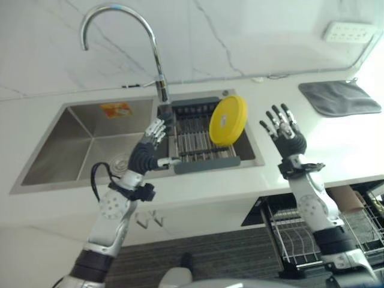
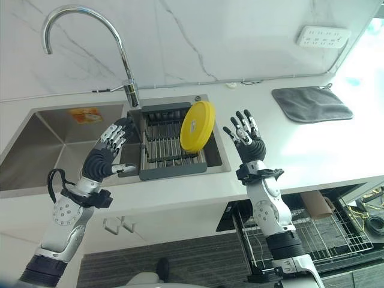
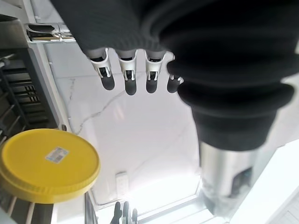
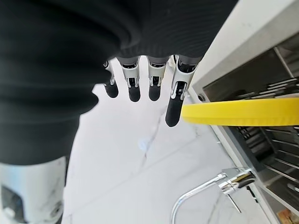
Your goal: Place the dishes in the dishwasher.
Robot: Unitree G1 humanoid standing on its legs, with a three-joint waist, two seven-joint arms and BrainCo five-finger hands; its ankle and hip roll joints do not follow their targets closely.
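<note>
White marble worktop [image 2: 312, 150] with a steel sink [image 2: 36, 150] and tall faucet [image 2: 90, 36]. Left hand [image 2: 107, 150], fingers spread and empty, over the basin at nine o'clock of the drying rack [image 2: 168, 150]; yellow plate [image 2: 197, 126] standing on edge in the rack slots, propped to drain, face toward eight o'clock, long axis near upright. Right hand [image 2: 246, 141] at three o'clock of the plate, fingers wide, holding nothing, likely poised to take it; dishwasher rack [image 2: 336, 231] pulled out below.

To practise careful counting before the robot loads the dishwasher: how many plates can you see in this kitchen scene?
1. A yellow plate stands on edge in the dark drying rack in the sink, between the left hand and right hand. No others are visible there.
</note>
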